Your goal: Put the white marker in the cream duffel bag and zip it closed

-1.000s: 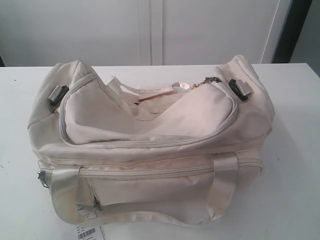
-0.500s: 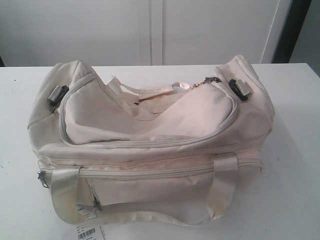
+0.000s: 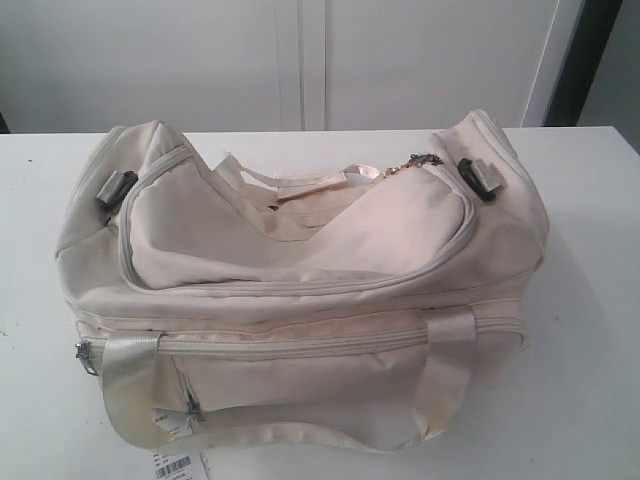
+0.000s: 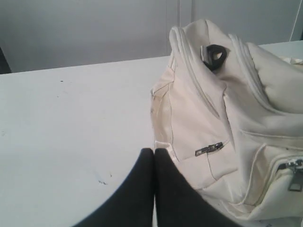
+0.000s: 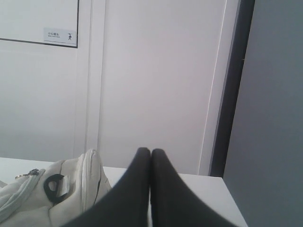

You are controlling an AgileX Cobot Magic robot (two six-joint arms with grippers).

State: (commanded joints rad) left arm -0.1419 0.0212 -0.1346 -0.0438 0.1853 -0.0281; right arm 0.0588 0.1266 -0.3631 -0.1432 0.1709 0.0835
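Observation:
The cream duffel bag [image 3: 300, 270] lies across the white table [image 3: 590, 330], its top zip run round with the gold ring pull [image 3: 415, 162] at the far right end. The white marker is out of view. My left gripper [image 4: 154, 150] is shut with nothing in it, held in the air clear of the bag's end [image 4: 199, 127] and its black buckle [image 4: 214, 56]. My right gripper [image 5: 150, 150] is also shut and empty, raised beside the bag's other end [image 5: 71, 189]. Neither arm shows in the exterior view.
A barcode tag [image 3: 172, 465] hangs off the bag at the table's front edge. White wall panels [image 3: 300, 60] stand behind the table, and a dark door gap [image 5: 232, 94] is at the right. The table edge [image 5: 227, 198] lies near the right gripper.

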